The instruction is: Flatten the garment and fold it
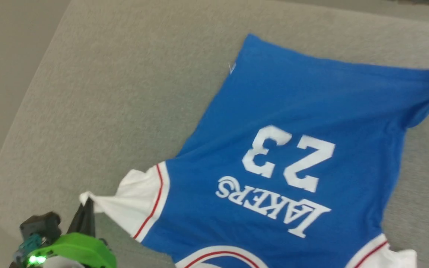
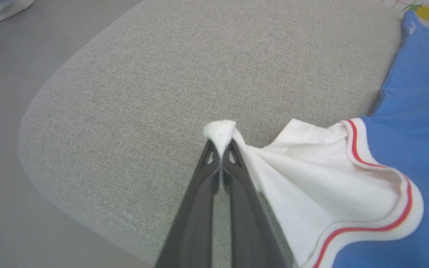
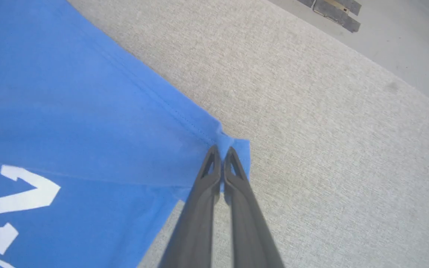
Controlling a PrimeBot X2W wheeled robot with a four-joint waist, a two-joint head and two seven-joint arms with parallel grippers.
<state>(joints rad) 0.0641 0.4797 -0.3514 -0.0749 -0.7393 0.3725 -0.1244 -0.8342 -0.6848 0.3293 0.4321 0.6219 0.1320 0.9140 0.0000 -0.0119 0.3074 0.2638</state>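
Probably handles as light, limp, stretchy cloth, best taken at corners. Grips the garment mid-frame: left gripper clamped on the sleeve tip, right gripper on a hem corner.

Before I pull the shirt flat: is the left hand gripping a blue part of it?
No, the left hand is shut on the tip of the white sleeve of the shirt.

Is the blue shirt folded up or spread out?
Spread out, not folded: the garment lies print-up, stretched between the left gripper and right gripper.
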